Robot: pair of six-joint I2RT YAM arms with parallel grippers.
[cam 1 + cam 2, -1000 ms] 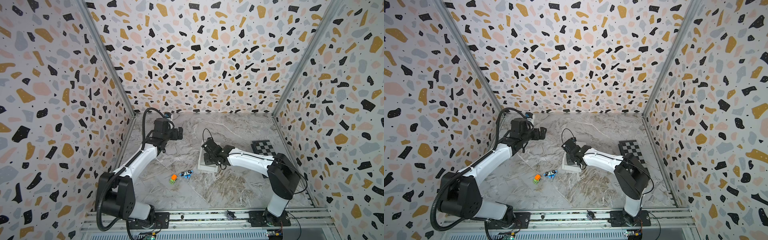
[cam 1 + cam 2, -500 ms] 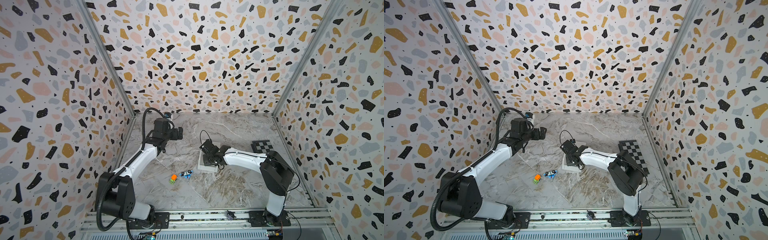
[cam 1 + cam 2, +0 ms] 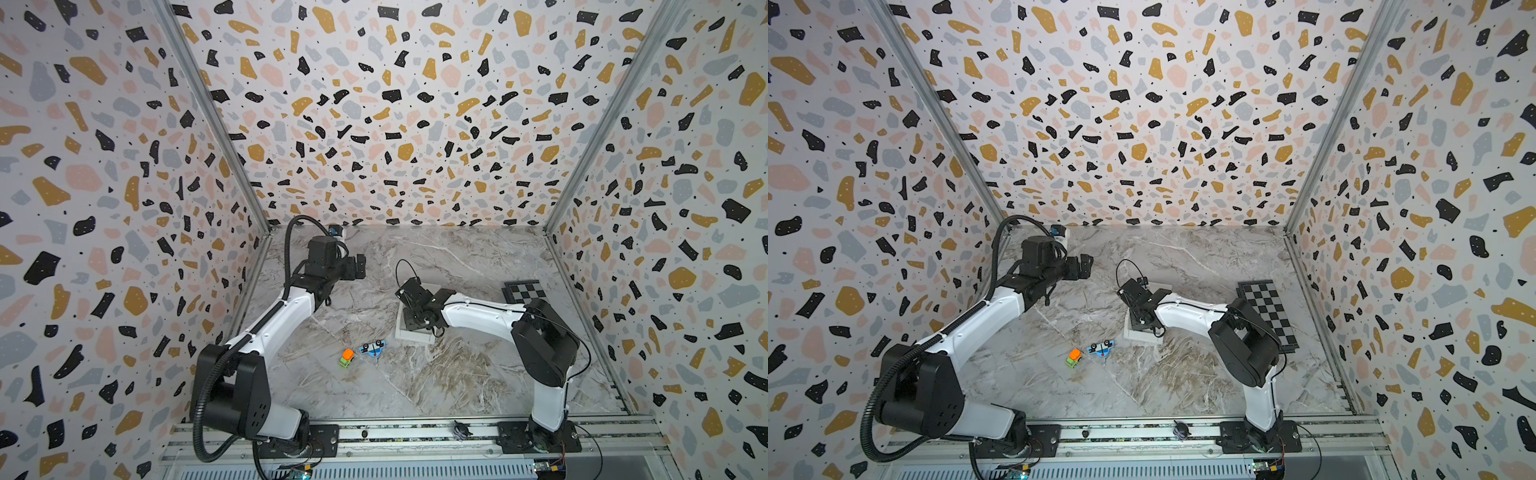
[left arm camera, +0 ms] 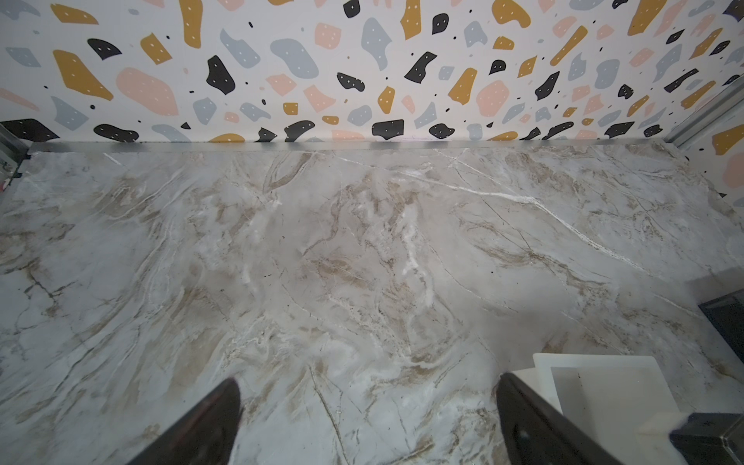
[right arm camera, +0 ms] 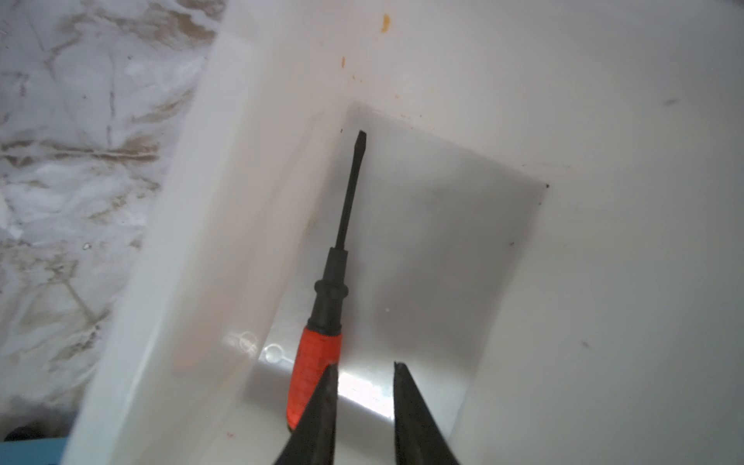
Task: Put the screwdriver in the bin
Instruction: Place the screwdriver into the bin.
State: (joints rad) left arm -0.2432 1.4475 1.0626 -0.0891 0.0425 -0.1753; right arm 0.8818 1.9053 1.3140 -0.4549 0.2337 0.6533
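Note:
The screwdriver (image 5: 322,306), with a red-orange handle and a thin black shaft, lies on the floor of the white bin (image 5: 563,120), along one wall. My right gripper (image 5: 364,368) hangs just above the handle end. It is open by a narrow gap with nothing between its fingers, and the handle lies beside one fingertip. In both top views this gripper (image 3: 417,321) reaches down into the bin (image 3: 409,333) and hides the screwdriver. My left gripper (image 3: 360,266) hovers open and empty over bare marble at the back left, with its fingers (image 4: 225,402) wide apart.
An orange-and-green toy car (image 3: 346,358) and a blue toy (image 3: 372,347) lie just left of the bin's front. A chequered board (image 3: 524,291) lies by the right wall. A corner of the bin (image 4: 604,386) shows in the left wrist view. Patterned walls enclose three sides.
My right arm's elbow has swung left, uncovering more of the chequered board, while its gripper stays over the bin. The left arm has not moved.

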